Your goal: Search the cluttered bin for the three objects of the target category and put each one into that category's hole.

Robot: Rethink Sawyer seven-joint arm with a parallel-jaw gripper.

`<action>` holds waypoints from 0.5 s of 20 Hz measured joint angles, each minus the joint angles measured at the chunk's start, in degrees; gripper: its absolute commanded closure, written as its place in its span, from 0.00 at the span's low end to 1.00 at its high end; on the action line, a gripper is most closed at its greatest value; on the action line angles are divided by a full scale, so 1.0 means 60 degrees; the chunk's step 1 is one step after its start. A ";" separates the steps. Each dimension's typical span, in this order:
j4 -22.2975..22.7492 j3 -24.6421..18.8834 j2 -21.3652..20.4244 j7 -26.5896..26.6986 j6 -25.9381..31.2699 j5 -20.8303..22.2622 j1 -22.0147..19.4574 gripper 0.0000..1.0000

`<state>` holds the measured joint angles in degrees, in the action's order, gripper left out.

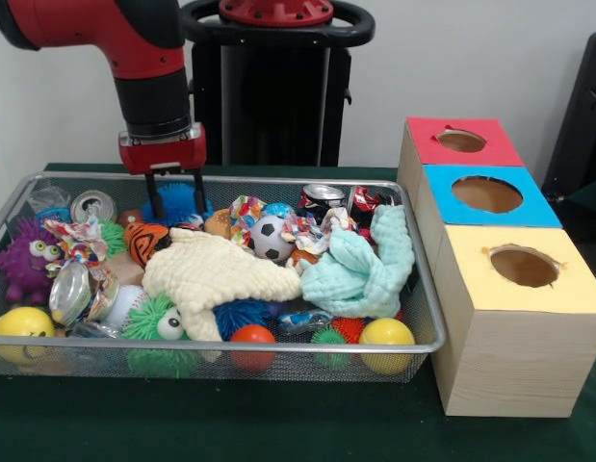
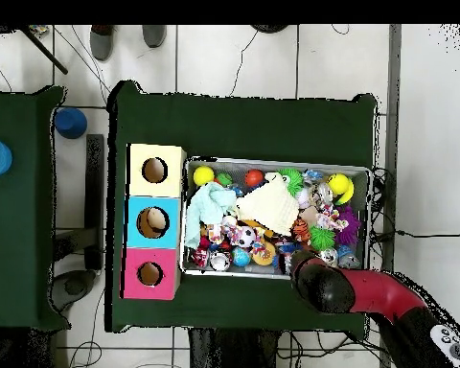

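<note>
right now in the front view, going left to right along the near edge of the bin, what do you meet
yellow ball → green spiky ball → orange ball → small green spiky ball → second yellow ball, then outside the bin, the yellow-topped box

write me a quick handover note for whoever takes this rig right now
Tool: open, empty, fingers down inside the wire bin at its far edge, over a blue spiky ball.
Plush animals: only one candidate shows, an orange furry piece just below the tool, half under the cream cloth. The others may be buried under that or the mint cloth.
Holes: red box, blue box, yellow box beside the bin; no toys are visible inside.
Done: nothing visibly sorted.
Left: find and drop all three.
</note>
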<state>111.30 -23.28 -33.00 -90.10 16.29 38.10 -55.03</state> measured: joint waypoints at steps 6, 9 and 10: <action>-0.0007 0.0000 -0.0206 0.0000 0.0000 0.0002 0.0000 0.00; -0.0007 -0.0004 -0.0399 0.0000 0.0000 0.0002 -0.0001 0.00; -0.0006 -0.0006 -0.0480 0.0000 0.0000 0.0002 0.0000 0.00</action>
<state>111.27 -23.31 -35.89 -90.10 16.29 38.11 -55.03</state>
